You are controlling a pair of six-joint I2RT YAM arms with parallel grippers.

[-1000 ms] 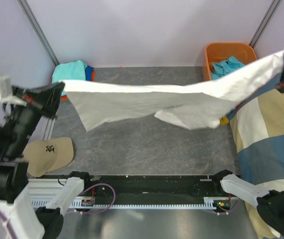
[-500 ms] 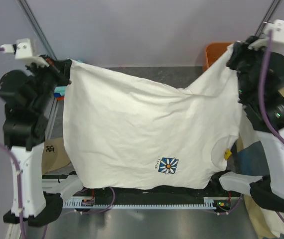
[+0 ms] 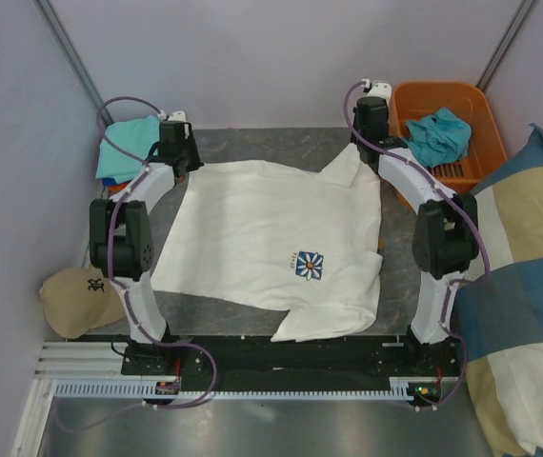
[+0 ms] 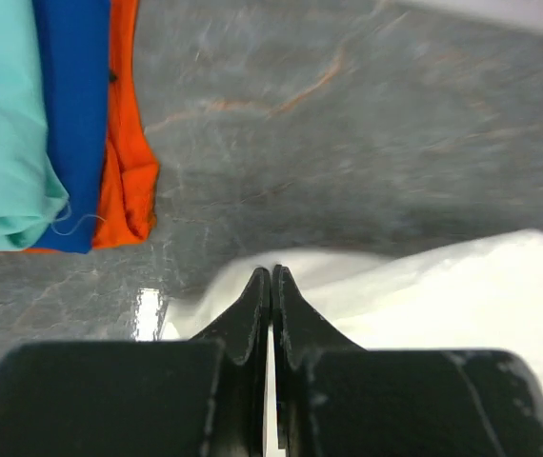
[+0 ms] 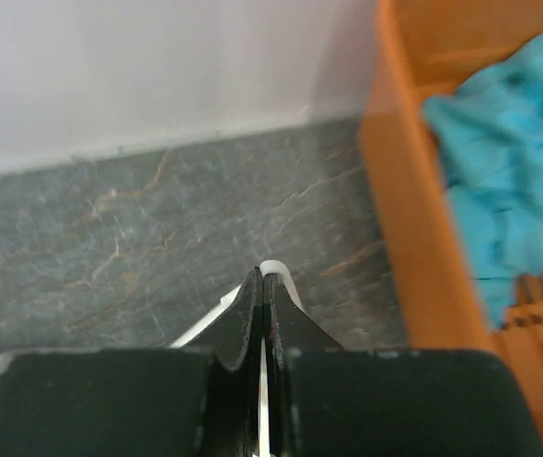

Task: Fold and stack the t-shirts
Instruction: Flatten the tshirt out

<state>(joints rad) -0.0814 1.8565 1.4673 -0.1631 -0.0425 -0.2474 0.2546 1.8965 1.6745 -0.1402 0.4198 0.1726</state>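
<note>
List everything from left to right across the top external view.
tan cap → stack of folded tees → white t-shirt → orange basket → checked cushion

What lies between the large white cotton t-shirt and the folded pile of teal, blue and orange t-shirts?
Nothing visible. Only bare grey table separates the large white cotton t-shirt, pinched by the left gripper, from the folded teal, blue and orange pile.
</note>
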